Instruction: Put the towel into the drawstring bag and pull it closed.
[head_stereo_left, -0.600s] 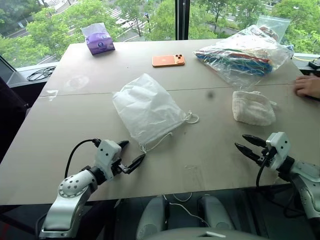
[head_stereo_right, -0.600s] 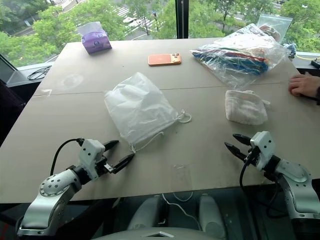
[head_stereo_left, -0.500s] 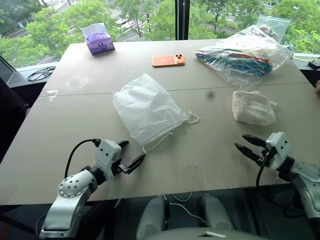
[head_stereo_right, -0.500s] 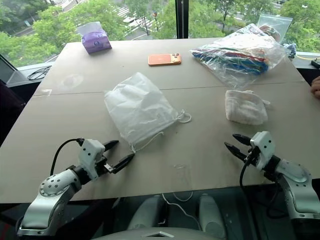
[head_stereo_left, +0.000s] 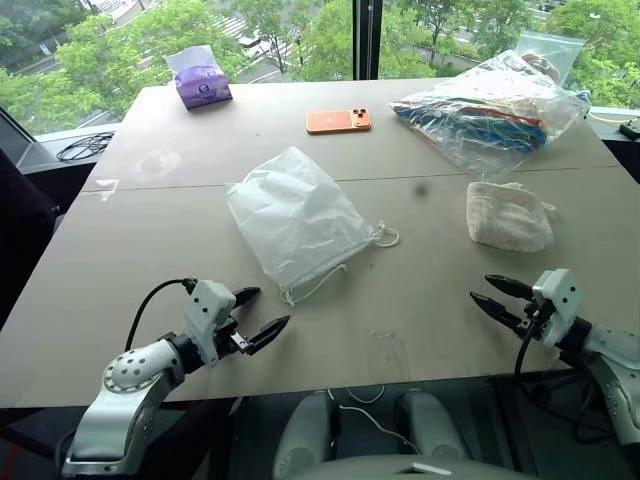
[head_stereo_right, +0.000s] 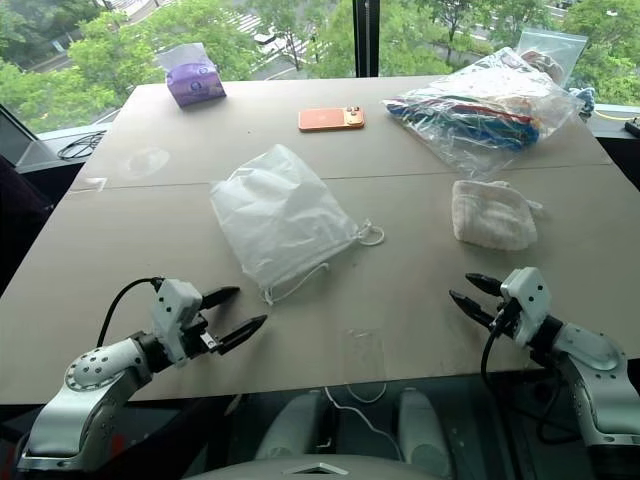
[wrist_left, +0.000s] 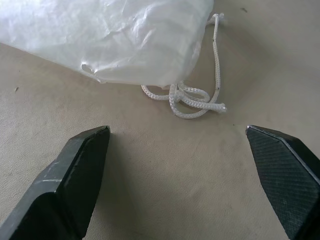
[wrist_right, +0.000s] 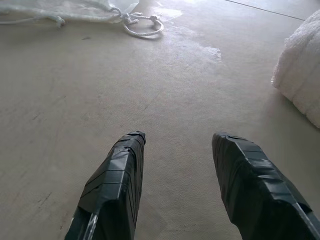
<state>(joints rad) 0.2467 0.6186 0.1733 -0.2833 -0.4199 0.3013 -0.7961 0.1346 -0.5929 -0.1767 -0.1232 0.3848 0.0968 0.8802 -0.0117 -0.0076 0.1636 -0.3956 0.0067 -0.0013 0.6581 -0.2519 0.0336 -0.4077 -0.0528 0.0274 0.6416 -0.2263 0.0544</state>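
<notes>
The white crinkly drawstring bag (head_stereo_left: 295, 215) lies flat in the middle of the table, its mouth and white cords (wrist_left: 192, 97) facing the near edge. My left gripper (head_stereo_left: 272, 307) hovers open just short of that mouth, its fingers (wrist_left: 75, 170) spread wide with nothing between them. A folded white towel (head_stereo_left: 508, 215) rests to the right of the bag. My right gripper (head_stereo_left: 481, 288) stands open near the table's front edge, a little nearer than the towel (wrist_right: 302, 75), and holds nothing.
At the back are an orange phone (head_stereo_left: 338, 121), a purple tissue pack (head_stereo_left: 198, 78) and a big clear plastic bag of colourful items (head_stereo_left: 490, 105). Black cables (head_stereo_left: 80, 147) lie on the sill at the left. The table edge (head_stereo_left: 400, 375) runs just under both grippers.
A person's hand at the table's right edge has withdrawn out of view. My left arm has eased back a little toward the near edge. Bag and towel lie as before.
</notes>
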